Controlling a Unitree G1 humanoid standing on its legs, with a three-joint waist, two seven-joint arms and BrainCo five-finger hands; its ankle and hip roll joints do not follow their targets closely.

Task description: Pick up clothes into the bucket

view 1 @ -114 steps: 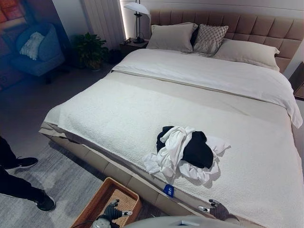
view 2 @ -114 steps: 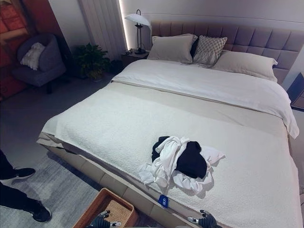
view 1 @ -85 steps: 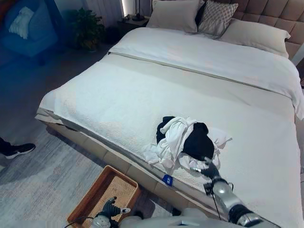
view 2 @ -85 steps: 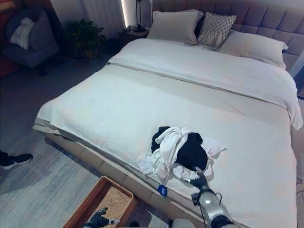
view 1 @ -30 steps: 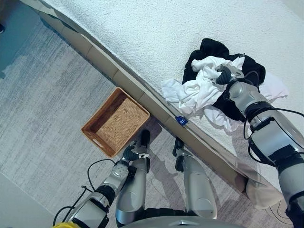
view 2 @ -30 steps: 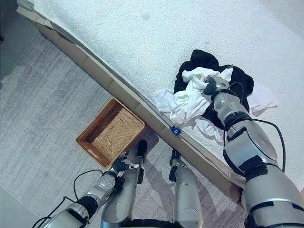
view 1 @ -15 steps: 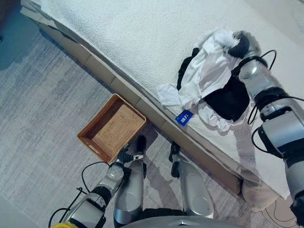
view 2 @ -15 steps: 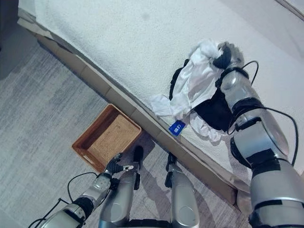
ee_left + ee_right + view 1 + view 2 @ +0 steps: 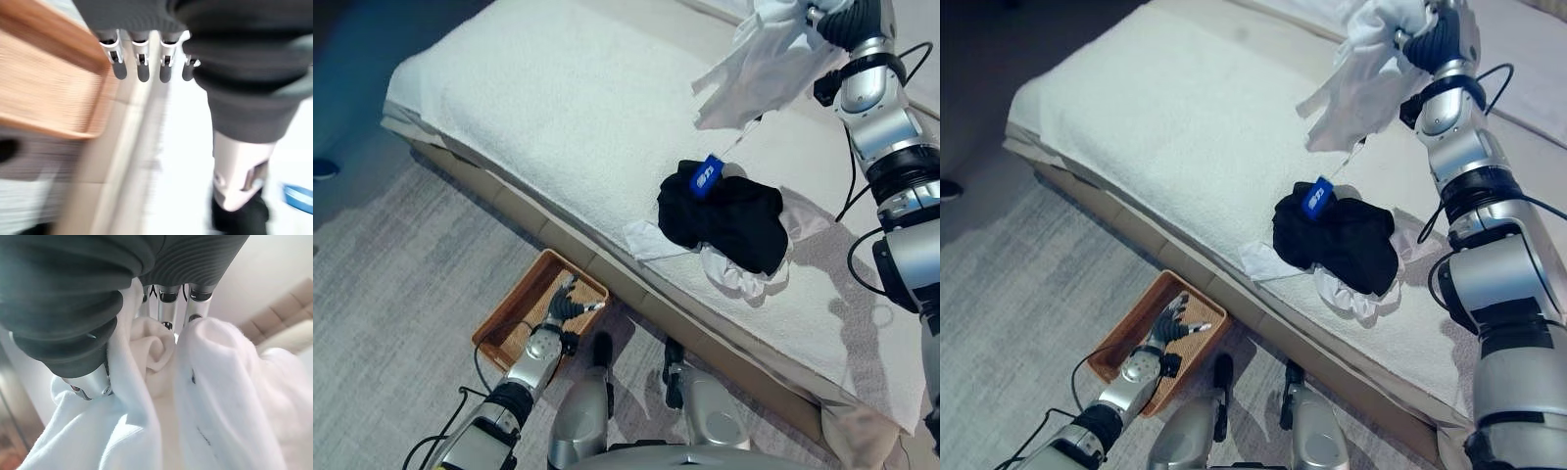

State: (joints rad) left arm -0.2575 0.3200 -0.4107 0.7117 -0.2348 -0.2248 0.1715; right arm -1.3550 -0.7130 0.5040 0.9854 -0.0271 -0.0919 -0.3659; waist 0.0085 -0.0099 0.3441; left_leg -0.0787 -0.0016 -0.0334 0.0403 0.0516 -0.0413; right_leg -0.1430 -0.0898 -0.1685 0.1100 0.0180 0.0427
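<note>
At upper right, the right hand [image 9: 1432,37] pinches a white garment [image 9: 1359,73] above the bed [image 9: 538,108]; black clothes [image 9: 724,217] remain mid-frame, the left hand [image 9: 1171,325] spread over the basket [image 9: 1124,343] at lower left

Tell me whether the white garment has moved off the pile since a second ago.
Yes. The white garment, clutched in the right robot hand, has risen from the black garment and now hangs above the bed.

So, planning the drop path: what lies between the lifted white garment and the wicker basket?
In the left eye view, white bedspread and the bed's edge.
</note>
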